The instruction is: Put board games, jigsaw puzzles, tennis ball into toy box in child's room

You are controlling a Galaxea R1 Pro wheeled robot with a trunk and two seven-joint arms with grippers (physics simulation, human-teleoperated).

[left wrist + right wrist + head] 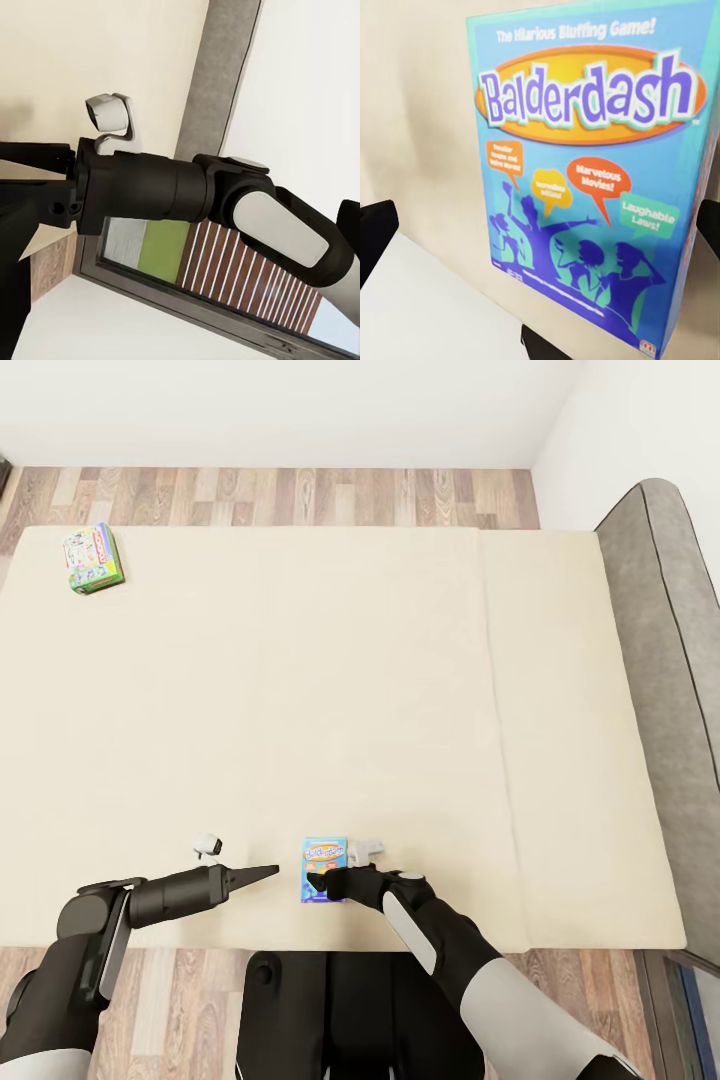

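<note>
On the far left corner of the low bed's beige mattress (300,710) lies the flat green-edged, white-topped Monopoly board game box (93,558), close to the mattress edge and well apart from both arms. Beyond it runs a strip of wood-plank floor (300,495) below a white wall. Near the front edge of the mattress, the dark left gripper (262,873) points rightward toward the other arm, hovering over bare mattress; its jaws stand wide open, holding nothing. Just to its right lies the small flat blue board game box (324,867), lettered "Balderdash" on an orange oval in the right wrist view (592,187). The right gripper (335,884) sits at this box's near end, one dark finger (375,236) showing on either side of the box in the wrist view, so the jaws stand wide about it; whether they touch it, I cannot tell. At the far right stands the short grey padded headboard (665,660).
</note>
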